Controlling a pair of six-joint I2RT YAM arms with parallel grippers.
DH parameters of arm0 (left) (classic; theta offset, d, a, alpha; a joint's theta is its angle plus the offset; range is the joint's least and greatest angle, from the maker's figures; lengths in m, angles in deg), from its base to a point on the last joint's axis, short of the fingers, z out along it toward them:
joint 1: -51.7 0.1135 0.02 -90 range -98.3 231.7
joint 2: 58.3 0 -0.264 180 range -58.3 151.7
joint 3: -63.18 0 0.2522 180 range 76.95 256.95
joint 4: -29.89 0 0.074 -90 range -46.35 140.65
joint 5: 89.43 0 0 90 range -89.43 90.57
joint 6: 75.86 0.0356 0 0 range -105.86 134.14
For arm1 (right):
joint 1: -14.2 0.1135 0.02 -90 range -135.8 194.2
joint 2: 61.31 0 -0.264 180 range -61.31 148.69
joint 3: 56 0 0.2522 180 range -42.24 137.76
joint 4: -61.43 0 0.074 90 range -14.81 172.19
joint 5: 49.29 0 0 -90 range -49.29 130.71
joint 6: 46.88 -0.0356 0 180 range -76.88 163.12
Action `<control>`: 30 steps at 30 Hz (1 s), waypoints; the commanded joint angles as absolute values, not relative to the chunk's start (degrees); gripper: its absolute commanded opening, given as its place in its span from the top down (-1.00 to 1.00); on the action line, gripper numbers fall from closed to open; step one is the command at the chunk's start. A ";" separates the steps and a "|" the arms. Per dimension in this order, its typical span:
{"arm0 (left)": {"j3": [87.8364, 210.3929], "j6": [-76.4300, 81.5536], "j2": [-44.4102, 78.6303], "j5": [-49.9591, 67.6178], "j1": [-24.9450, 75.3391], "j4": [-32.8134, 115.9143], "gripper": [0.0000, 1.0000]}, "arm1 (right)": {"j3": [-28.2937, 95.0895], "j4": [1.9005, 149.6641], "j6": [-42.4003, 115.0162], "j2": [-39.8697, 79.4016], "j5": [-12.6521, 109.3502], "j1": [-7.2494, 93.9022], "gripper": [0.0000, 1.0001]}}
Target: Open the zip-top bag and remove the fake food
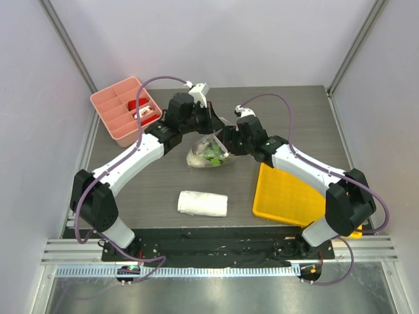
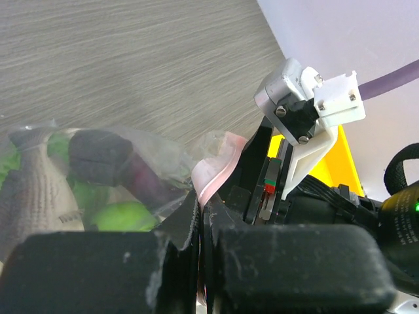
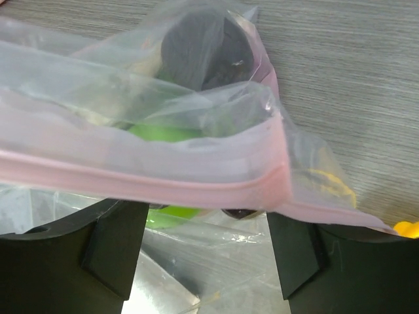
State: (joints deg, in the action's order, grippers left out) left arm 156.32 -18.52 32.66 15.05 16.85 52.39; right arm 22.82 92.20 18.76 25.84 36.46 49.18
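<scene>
The zip-top bag hangs mid-table, lifted at its top. My left gripper is shut on the bag's pink zip strip. Through the clear plastic I see fake food: a dark purple eggplant, a green ball and a pale leafy cabbage. My right gripper is open, its fingers spread wide. The pink zip strip runs across just above them, and clear bag plastic lies in the gap. The eggplant and green food show inside. Both grippers meet at the bag's top.
A pink divided box with red-white items stands at the back left. A white folded towel lies in front of the bag. A yellow tray lies at the right, under my right arm.
</scene>
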 commanded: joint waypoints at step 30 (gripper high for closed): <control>150.69 -22.51 32.23 18.06 15.31 37.86 1.00 | 5.22 55.16 21.68 26.83 54.24 49.44 -0.63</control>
